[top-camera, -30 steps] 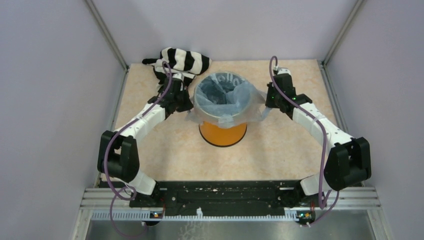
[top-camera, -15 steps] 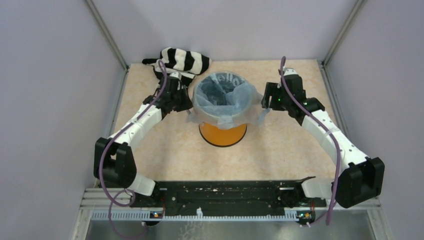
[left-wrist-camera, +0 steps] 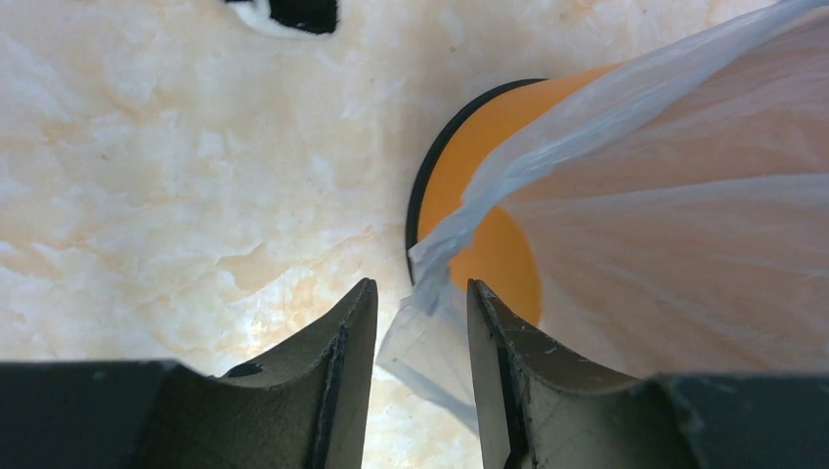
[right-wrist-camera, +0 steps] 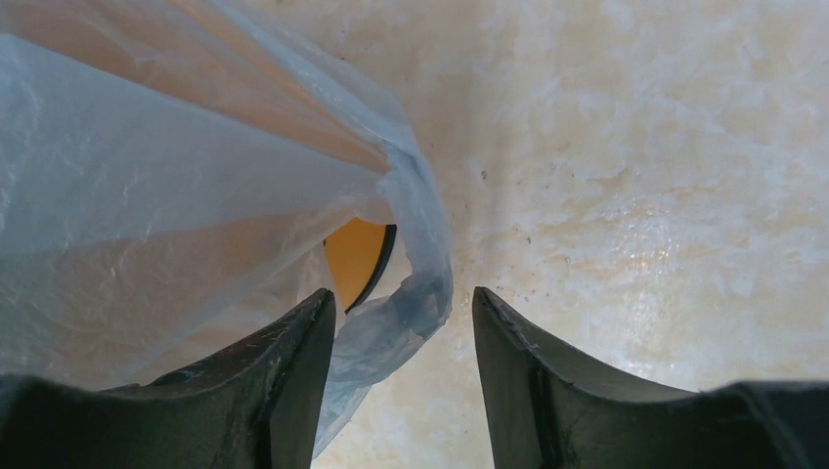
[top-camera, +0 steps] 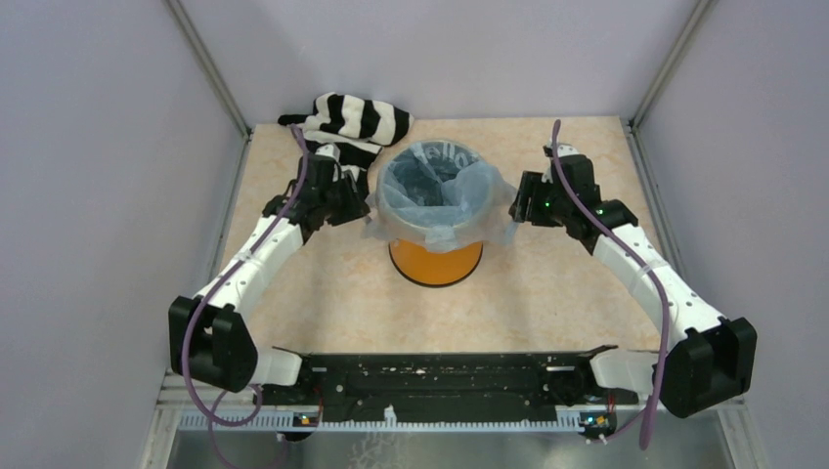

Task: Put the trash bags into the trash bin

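Now, toward the tabletop's (top-camera: 547, 293) far edge, the bag (top-camera: 479, 186) lined the bin (top-camera: 436, 262), flaps loose inside the unclenched left gripper (left-wrist-camera: 420, 288) and right gripper (right-wrist-camera: 403, 293).

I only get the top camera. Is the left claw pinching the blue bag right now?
Observer: No. The left wrist view shows the left gripper open, with a flap of the trash bag hanging loose between its fingers.
Kid: What about the right claw?
Observer: The right gripper is open too. A bag loop hangs in the gap, closer to one finger.
Kid: Is the bag see-through up close?
Observer: Yes. In the left wrist view the orange trash bin glows through the thin plastic.
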Tool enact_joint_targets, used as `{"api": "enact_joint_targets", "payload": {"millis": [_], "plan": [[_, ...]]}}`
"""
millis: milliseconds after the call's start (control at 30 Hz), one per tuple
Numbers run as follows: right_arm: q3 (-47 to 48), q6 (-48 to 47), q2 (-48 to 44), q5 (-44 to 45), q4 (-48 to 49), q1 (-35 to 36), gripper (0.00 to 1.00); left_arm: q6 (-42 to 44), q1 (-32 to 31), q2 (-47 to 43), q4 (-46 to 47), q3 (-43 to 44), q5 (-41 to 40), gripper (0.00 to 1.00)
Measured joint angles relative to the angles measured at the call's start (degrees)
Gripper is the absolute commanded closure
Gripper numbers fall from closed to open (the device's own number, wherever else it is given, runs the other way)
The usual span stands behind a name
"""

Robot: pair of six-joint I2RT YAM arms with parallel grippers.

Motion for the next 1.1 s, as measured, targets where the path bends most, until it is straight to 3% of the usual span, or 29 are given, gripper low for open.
{"api": "enact_joint_targets", "payload": {"millis": [267, 433, 667, 800, 1033, 1100], "plan": [[-1.2, 1.0, 0.5, -2.4, 1.8, 0.0, 0.59, -1.4, 4.0, -1.6, 0.1, -4.7, 7.3, 0.48], [-2.3, 1.5, 0.7, -3.2, 2.6, 0.0, 0.72, -5.5, 4.9, -1.9, 3.2, -9.5, 13.5, 0.43], [-4.5, 2.1, 1.0, -4.1, 4.2, 0.0, 0.84, -13.5, 5.4, -1.9, 11.9, -13.4, 20.2, 0.47], [-5.3, 2.1, 1.6, -4.6, 5.4, 0.0, 0.87, -18.1, 5.5, -1.7, 16.6, -16.0, 21.9, 0.57], [-7.3, 2.4, 3.2, -4.5, 6.9, 0.0, 0.9, -22.1, 5.5, 0.2, 21.4, -17.4, 23.0, 0.99], [-7.8, 2.4, 3.8, -4.4, 7.4, 0.0, 0.92, -22.4, 5.5, 1.0, 21.8, -17.4, 22.9, 1.0]]}}
